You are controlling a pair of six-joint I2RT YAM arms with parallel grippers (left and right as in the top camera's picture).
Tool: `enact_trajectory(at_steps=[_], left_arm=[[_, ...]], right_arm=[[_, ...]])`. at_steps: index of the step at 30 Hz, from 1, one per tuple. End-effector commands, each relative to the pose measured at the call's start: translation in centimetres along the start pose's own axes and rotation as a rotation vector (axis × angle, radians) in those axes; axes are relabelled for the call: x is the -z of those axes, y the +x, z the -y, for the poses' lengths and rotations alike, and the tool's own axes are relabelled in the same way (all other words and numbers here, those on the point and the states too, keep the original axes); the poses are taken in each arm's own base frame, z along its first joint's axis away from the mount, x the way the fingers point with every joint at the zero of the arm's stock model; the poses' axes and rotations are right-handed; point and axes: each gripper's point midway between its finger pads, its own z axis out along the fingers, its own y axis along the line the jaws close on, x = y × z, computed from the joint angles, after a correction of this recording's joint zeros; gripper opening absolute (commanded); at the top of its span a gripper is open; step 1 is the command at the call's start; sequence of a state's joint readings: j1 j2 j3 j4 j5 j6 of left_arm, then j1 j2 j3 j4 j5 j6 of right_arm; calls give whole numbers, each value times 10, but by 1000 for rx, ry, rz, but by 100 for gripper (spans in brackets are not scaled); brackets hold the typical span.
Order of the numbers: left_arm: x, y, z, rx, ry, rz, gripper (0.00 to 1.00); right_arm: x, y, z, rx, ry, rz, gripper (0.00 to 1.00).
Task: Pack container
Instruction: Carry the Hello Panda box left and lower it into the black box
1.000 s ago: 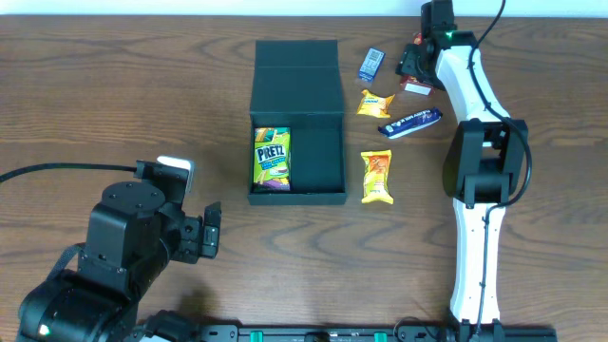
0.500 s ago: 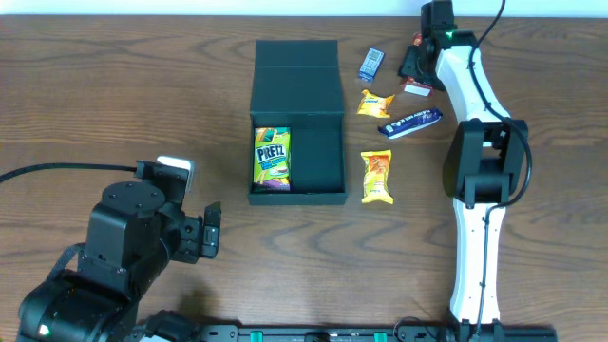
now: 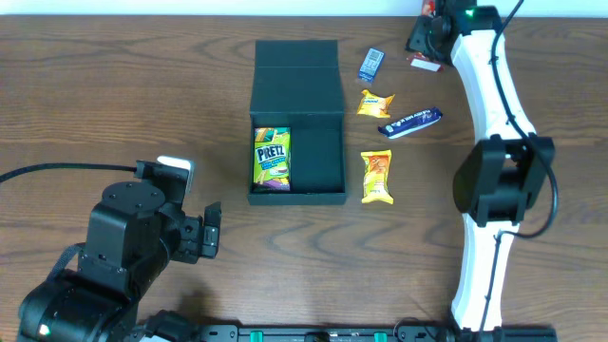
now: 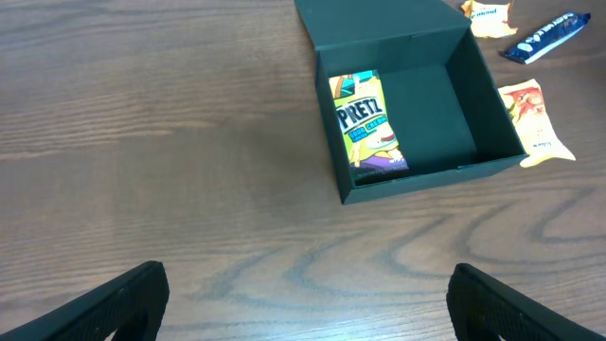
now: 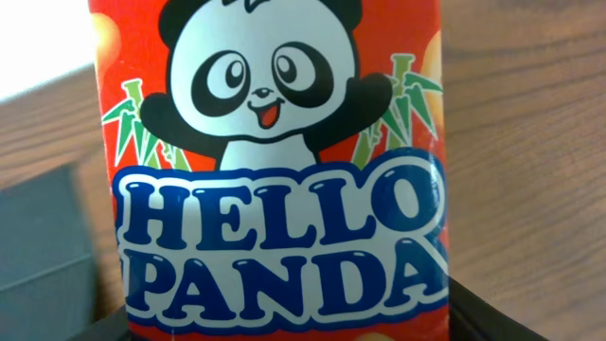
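The container (image 3: 323, 157) is a matte black box with its flap lid open toward the far side. It also shows in the left wrist view (image 4: 445, 104). A green and yellow Pretz packet (image 3: 272, 158) lies in its left half (image 4: 367, 131). My right gripper (image 3: 423, 40) is at the far right edge of the table, shut on a red Hello Panda box (image 3: 427, 64), which fills the right wrist view (image 5: 275, 189). My left gripper (image 3: 211, 233) is open and empty, high at the front left, well short of the container; its dark fingers (image 4: 123, 298) frame bare wood.
Right of the container lie a small blue packet (image 3: 370, 64), a yellow packet (image 3: 374, 103), a dark blue bar (image 3: 410, 121) and an orange-yellow packet (image 3: 376, 177). The right arm's white links (image 3: 484, 237) run down the right side.
My right arm has swung toward the far edge and carried the Hello Panda box with it. The left arm and the other packets have not moved.
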State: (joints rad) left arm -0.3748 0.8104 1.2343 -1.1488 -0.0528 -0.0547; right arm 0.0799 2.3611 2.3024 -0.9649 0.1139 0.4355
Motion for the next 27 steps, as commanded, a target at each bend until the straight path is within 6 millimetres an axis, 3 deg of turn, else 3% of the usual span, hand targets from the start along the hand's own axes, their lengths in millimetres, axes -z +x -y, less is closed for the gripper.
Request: enact_trajectory(at_steps=[1, 7, 14, 22, 27], left_arm=[[-1, 1, -2, 5, -11, -5, 95], [-1, 1, -2, 5, -11, -5, 95], [-1, 1, -2, 5, -11, -5, 95], [-1, 1, -2, 5, -11, -5, 95], [-1, 1, -2, 5, -11, -5, 95]], right_arm=[[28, 5, -30, 44, -66, 4, 63], [56, 51, -78, 151, -104, -76, 63], [80, 136, -122, 304, -89, -244, 59], [109, 208, -132, 371, -12, -404, 54], [121, 231, -139, 411, 3, -439, 53]])
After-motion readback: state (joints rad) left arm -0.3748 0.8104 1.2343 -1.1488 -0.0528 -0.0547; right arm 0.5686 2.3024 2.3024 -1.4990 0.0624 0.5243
